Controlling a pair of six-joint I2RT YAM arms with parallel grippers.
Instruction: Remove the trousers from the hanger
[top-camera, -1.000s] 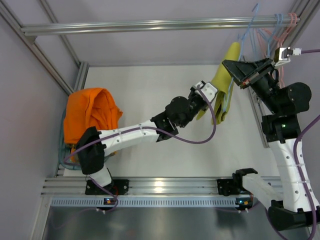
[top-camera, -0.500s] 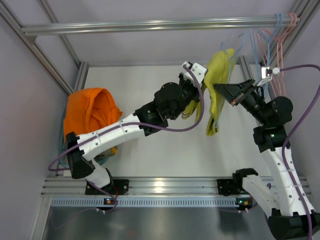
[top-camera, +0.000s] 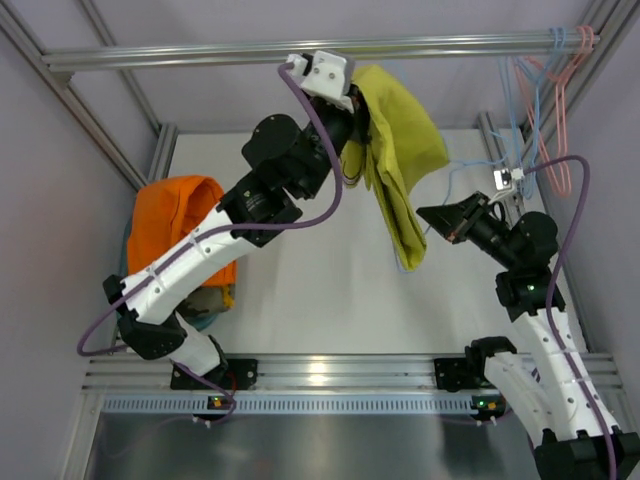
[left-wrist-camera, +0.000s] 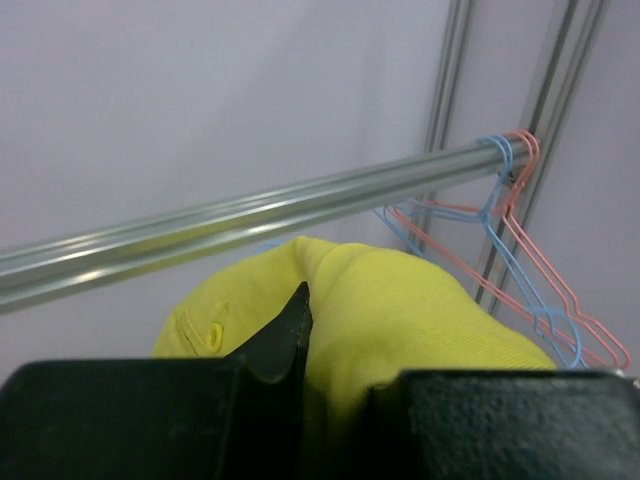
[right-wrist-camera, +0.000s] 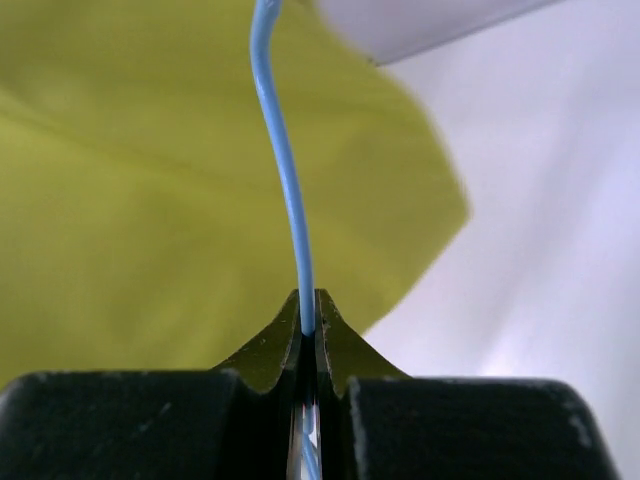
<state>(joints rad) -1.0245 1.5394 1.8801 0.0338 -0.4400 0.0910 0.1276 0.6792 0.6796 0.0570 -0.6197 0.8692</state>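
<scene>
White table within a pale-walled metal frame. My right pincer is pressed together on the thin blue wire of the hanger, which rises straight out of its tips. Behind that wire hang the trousers. My left pincer pinches a fold of the trousers, lifted just beneath the rail. The pink hangers hang to its right. The orange garment lies well apart from both pincers.
</scene>
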